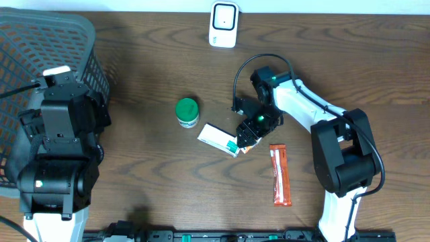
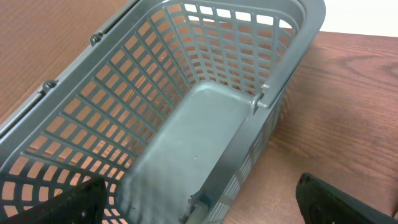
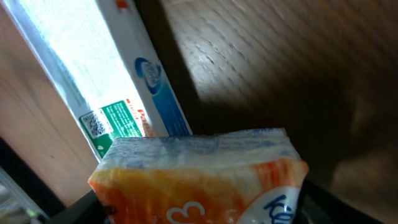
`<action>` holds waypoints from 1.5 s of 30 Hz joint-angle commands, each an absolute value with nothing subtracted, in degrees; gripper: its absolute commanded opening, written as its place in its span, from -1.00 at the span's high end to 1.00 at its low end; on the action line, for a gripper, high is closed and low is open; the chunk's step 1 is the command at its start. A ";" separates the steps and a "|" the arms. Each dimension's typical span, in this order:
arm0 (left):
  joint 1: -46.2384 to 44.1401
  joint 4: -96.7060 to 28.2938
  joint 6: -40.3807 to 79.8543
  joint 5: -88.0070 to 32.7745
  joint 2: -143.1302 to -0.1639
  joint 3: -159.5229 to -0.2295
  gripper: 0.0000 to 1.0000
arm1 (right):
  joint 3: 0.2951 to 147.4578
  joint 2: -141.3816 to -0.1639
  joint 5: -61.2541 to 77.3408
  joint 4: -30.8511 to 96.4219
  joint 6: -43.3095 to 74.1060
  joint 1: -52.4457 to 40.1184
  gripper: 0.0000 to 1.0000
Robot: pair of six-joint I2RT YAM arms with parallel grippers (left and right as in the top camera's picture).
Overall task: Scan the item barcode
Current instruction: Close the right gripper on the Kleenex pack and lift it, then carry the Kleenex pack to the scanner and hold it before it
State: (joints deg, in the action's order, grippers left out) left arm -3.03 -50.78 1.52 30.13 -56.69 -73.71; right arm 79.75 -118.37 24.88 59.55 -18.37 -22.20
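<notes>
The right tool pinches an orange tissue pack — I think to carry it to the scanner. The left tool hangs spread above the basket.

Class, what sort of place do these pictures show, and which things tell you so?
Probably a mock shop checkout: a grey shopping basket, a small white device, perhaps a scanner, and packaged goods such as a toothpaste box and tissue pack.

We look down on a dark wooden table with wavy grain, stretching left to right; beyond its far edge we see a pale strip
</notes>
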 commanded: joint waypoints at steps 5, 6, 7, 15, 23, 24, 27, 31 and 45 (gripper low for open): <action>-2.70 -50.76 1.80 30.61 -56.49 -73.30 -0.93 | 82.61 -119.48 27.53 64.49 -6.72 -22.15 -0.24; -2.70 -50.76 1.80 30.61 -56.49 -73.30 -0.93 | 82.67 -119.48 27.73 64.79 -5.67 -22.15 -0.25; -2.70 -50.76 1.83 30.61 -56.49 -73.30 -0.93 | 82.76 -119.48 28.08 65.06 -4.54 -22.15 -0.25; -2.70 -50.74 1.83 30.61 -56.49 -73.30 -0.93 | 82.87 -119.48 36.49 66.67 3.64 -21.63 -0.29; -2.70 -50.76 1.80 30.61 -56.49 -73.30 -0.93 | 82.87 -119.48 50.87 67.13 6.87 -21.63 -0.22; -2.70 -50.76 1.80 30.61 -56.49 -73.30 -0.93 | 82.87 -119.48 52.82 67.35 6.87 -21.63 -0.22; -2.70 -50.76 1.83 30.61 -56.49 -73.30 -0.93 | 82.87 -119.48 58.15 68.14 6.90 -21.63 -0.24; -2.70 -50.76 1.83 30.61 -56.49 -73.30 -0.93 | 82.87 -119.48 62.04 68.58 8.34 -21.63 -0.28; -2.70 -50.76 1.80 30.61 -56.49 -73.30 -0.93 | 82.87 -119.48 63.29 66.92 8.93 -21.78 -0.24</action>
State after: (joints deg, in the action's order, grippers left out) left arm -3.03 -50.78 1.52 30.13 -56.69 -73.71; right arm 81.69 -118.72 61.10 67.75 8.75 -21.98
